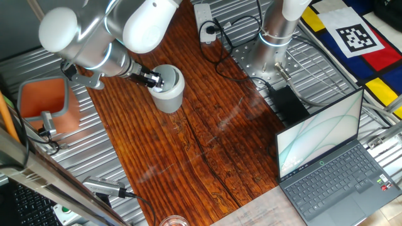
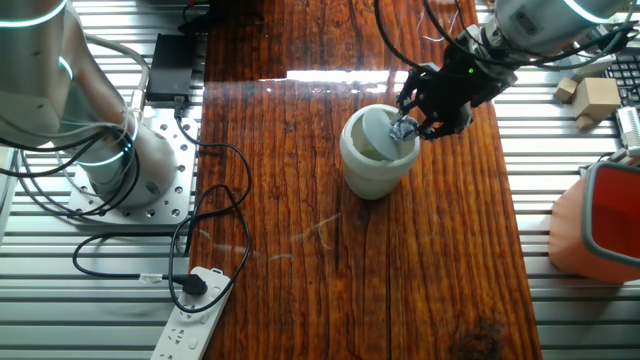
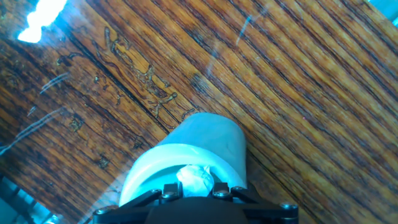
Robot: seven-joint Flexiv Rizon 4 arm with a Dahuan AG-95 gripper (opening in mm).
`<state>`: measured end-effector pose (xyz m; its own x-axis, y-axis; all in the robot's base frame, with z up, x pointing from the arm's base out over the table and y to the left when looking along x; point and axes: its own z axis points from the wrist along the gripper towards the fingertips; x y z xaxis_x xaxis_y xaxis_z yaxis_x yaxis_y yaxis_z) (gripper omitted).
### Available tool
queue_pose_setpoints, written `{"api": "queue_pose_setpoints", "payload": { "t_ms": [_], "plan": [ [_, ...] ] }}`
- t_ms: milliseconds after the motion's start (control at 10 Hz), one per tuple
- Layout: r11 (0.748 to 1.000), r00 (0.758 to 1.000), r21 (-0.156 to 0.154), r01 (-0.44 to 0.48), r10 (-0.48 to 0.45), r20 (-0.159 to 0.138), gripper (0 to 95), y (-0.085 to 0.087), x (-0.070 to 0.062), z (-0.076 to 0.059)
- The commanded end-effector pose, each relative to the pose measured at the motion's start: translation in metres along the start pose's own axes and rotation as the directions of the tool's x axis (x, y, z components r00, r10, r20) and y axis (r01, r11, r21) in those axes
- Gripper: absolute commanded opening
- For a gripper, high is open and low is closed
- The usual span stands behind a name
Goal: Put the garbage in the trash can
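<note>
The trash can (image 2: 372, 160) is a pale grey-white round cup standing upright on the wooden table; it also shows in one fixed view (image 1: 171, 94) and in the hand view (image 3: 205, 146). My gripper (image 2: 408, 128) hangs over the cup's rim and is shut on the garbage (image 2: 404, 129), a small crumpled whitish wad with a bluish tint. In the hand view the garbage (image 3: 195, 180) sits between my fingers (image 3: 222, 189), right above the cup's open mouth. In one fixed view my gripper (image 1: 154, 79) is at the cup's top, and the wad is hidden there.
An orange square-topped container (image 1: 45, 103) stands beside the table on the metal surface; it also shows in the other fixed view (image 2: 600, 220). A laptop (image 1: 333, 163), a power strip (image 2: 195, 320) with cables, wooden blocks (image 2: 590, 95) and the arm's base (image 1: 276, 37) surround the wooden table (image 1: 207, 144).
</note>
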<state>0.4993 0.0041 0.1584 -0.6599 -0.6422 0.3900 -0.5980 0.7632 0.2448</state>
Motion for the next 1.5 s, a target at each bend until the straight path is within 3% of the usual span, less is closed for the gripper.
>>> {"api": "queue_pose_setpoints", "payload": {
  "t_ms": [100, 500, 1000, 1500],
  "plan": [
    [1.0, 1.0, -0.001, -0.026, 0.026, 0.004, 0.0, -0.0007, 0.0045, 0.0047],
    [0.999, 0.999, -0.009, -0.038, 0.038, -0.001, 0.0, -0.004, 0.0056, 0.009],
    [0.996, 0.996, -0.017, -0.093, 0.093, 0.015, 0.0, -0.0037, 0.0005, 0.0113],
    [0.98, 0.979, -0.033, -0.195, 0.196, 0.053, 0.0, -0.0011, 0.0018, 0.0101]
  ]
}}
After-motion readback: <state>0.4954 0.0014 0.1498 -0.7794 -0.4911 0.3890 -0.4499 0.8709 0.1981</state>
